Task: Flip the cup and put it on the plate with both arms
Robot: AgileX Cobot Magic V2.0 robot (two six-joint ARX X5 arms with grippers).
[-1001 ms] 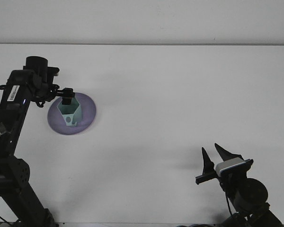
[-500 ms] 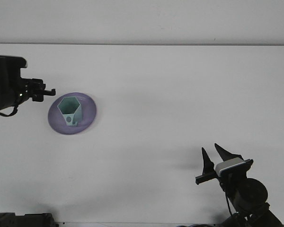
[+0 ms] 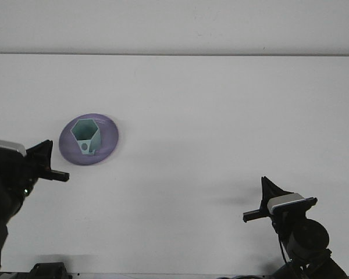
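Since half a second ago the left claw [image 3: 46, 160] has risen and moved from beside the plate's upper-left rim to a spot seen below and left of the plate, near the middle of the front view's left edge; its dark fingers point toward the plate, one ending in a thin bar, and whether they are apart or together cannot be told from this angle. Over the same half second the right claw [image 3: 266, 200] has kept its height at the bottom right, far from the plate. There only one pointed finger stands clear above the grey-topped wrist block, with a thin dark bar sticking out to the left, so its spread cannot be judged either. Neither claw holds anything.

Farther up the white bench [image 3: 221, 116], the purple plate [image 3: 107, 136] lies flat on the left half, apart from both arms. On the plate stands the pale green cup [image 3: 85, 135], hexagonal, mouth up, with a small handle on its near side. It sits near the plate's centre, fully within the rim. Beyond the plate the bench runs to a pale wall [image 3: 174, 26].
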